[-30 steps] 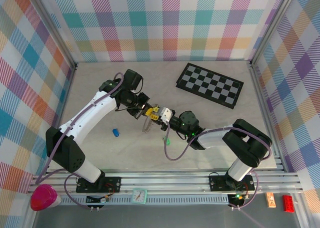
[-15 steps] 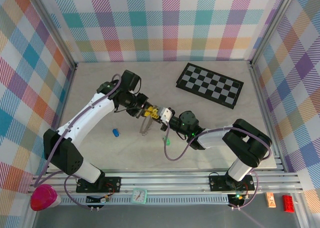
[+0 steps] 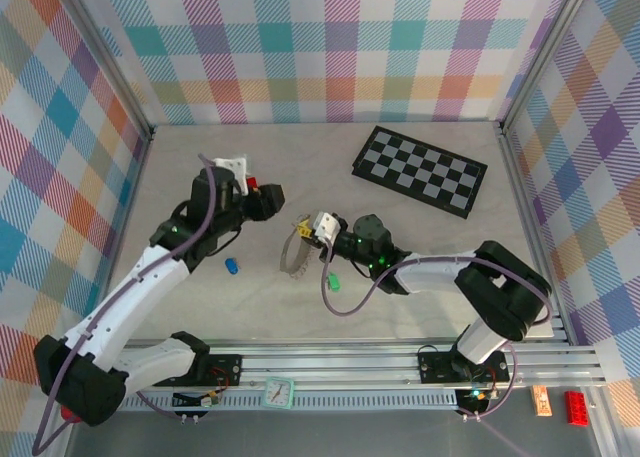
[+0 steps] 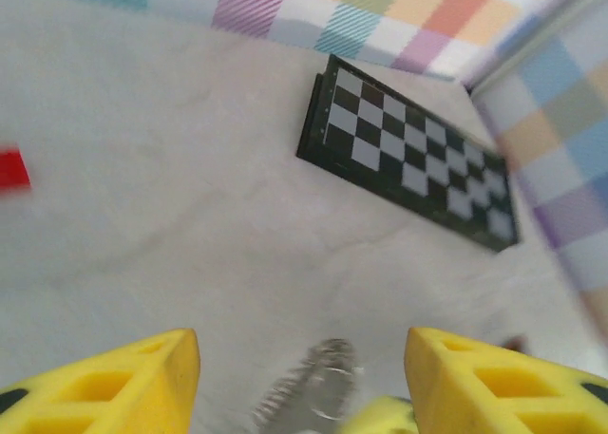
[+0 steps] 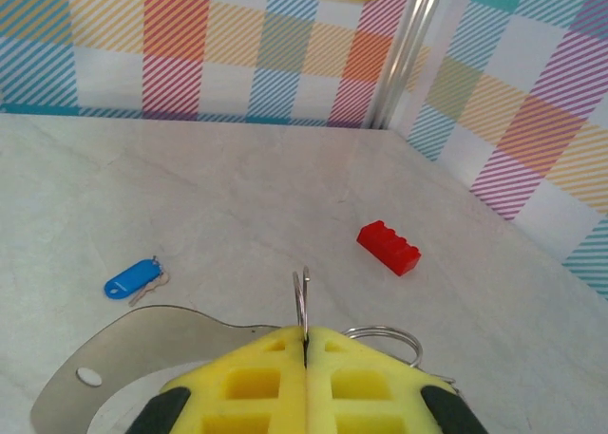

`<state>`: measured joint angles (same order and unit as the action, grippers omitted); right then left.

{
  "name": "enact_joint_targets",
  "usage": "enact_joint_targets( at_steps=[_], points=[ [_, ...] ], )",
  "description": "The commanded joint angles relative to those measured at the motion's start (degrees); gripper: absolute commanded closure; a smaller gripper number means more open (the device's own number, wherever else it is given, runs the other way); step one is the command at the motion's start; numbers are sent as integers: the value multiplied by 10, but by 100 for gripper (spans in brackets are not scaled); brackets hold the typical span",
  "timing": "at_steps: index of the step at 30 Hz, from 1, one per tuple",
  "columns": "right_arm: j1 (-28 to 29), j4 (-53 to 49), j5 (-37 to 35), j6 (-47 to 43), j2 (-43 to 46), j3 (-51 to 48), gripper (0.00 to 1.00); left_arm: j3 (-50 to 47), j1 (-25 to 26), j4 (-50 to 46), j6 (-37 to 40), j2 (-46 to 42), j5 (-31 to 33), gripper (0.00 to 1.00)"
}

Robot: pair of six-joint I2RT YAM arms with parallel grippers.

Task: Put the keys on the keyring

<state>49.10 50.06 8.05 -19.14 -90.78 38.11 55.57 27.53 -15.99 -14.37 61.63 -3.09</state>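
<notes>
Holding keyring [image 3: 292,253] in shut right gripper [image 5: 304,344] jaws; left gripper [image 4: 302,358] jaws parted, empty. Next, probably: collect blue key [image 3: 231,266] left of keyring.

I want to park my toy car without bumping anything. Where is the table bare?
Bare: along the plaid back wall, left of the flat black-and-grey checkerboard; and in front, between the tiny blue-headed key and the metal rail. Crowded: the middle, where the right gripper pinches the silvery metal keyring near the tiny green-headed key.
</notes>
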Motion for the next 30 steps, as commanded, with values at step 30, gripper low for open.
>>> enact_joint_targets(
  at_steps=[30],
  points=[
    [-41, -330, 126, -118, 109, 94, 100, -66, -28, 7, 788, 85, -380, 65]
  ],
)
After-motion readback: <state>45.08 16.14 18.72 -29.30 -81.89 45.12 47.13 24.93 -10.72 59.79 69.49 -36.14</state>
